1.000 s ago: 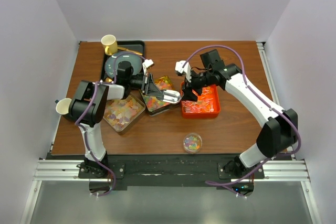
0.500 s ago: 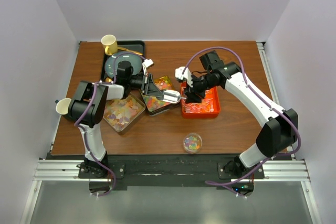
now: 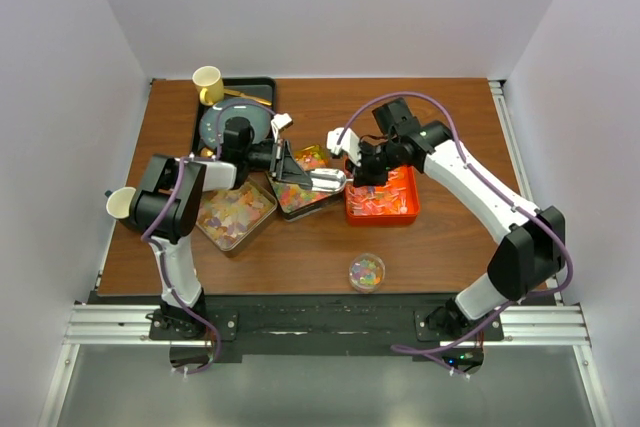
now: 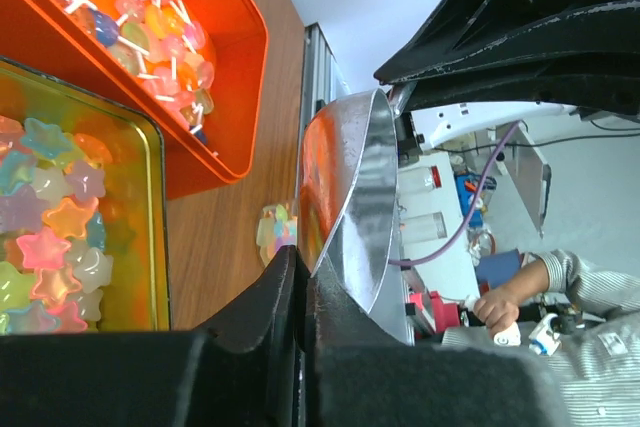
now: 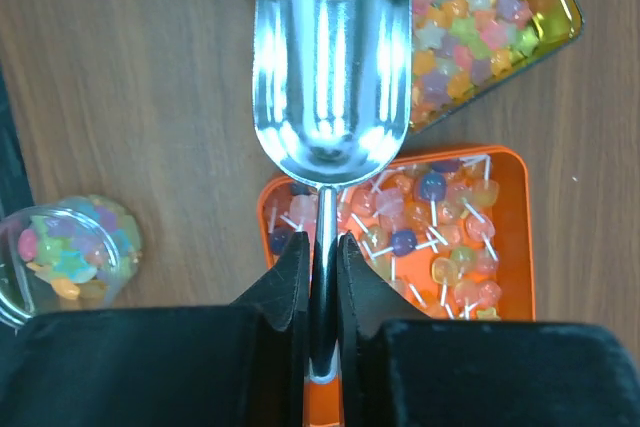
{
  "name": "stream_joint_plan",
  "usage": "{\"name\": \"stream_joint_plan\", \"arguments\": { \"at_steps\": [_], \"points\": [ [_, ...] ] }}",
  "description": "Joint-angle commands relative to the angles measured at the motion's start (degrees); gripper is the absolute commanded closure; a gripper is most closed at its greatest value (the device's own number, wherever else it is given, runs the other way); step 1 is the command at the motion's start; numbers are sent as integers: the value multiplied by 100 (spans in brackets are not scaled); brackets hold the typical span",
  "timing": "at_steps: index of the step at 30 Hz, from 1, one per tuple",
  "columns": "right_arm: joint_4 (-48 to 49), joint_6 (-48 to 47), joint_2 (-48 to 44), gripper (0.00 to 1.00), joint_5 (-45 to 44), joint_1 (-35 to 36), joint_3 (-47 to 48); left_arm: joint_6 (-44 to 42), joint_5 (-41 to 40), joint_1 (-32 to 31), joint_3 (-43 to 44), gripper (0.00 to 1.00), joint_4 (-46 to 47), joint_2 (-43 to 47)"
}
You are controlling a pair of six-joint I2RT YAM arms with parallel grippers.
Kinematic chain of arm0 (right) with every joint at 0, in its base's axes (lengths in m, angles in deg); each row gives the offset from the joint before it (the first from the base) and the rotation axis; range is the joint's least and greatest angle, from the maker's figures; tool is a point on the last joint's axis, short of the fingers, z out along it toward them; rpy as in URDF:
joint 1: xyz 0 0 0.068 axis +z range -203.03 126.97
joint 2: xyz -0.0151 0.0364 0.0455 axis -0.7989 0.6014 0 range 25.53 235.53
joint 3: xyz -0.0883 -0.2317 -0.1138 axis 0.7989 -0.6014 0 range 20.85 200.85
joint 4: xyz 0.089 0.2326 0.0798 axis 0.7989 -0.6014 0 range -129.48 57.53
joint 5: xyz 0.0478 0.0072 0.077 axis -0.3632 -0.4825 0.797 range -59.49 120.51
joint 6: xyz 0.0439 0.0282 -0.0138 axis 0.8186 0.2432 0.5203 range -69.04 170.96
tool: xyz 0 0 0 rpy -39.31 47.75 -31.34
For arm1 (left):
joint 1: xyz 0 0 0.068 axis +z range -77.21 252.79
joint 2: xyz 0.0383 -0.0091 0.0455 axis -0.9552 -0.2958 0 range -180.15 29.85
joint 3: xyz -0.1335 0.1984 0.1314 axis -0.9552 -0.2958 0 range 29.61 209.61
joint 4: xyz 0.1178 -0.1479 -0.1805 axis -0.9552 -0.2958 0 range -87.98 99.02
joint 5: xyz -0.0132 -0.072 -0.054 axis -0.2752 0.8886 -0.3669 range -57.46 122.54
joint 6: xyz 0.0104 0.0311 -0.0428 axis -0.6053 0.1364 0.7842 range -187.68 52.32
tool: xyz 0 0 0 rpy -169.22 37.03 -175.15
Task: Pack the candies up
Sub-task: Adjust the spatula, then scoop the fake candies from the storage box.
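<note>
– Two claws pinch the metal scoop [image 5: 330, 57]: does the left claw [image 4: 298, 265] let go now?

– Not yet. It clamps the far end; the right claw [image 5: 322, 247] is pressed together on the handle. Confirm that grip is firm and keep the bowl level. The candies [image 5: 470, 27] lie below in the gold tin [image 5: 566, 17] and orange tray [image 5: 505, 172].

A brown wooden desk [image 3: 450, 107] stands between plain white walls [image 3: 320, 7] on three sides. Along its near edge runs an aluminium rail [image 3: 330, 325], then a grey surface [image 3: 320, 392]. The light is even.
</note>
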Motion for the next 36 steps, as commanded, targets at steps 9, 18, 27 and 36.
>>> {"name": "stream_joint_plan", "arguments": {
  "at_steps": [9,18,27,36],
  "points": [
    [-979,-745,127,100,-748,-529,700,-620,-155,90,-98,49,-163,708],
    [-2878,-2407,961,100,-3111,-1505,1948,-4424,-1805,55,200,45,-3959,1270],
    [-2940,-2891,1217,100,-4105,-1558,1948,-4971,-2485,-323,42,41,-3987,1359],
    [-2730,-2988,1630,100,-4940,-1119,1844,-5525,-3021,-788,-213,40,-4155,1552]
  ]
}}
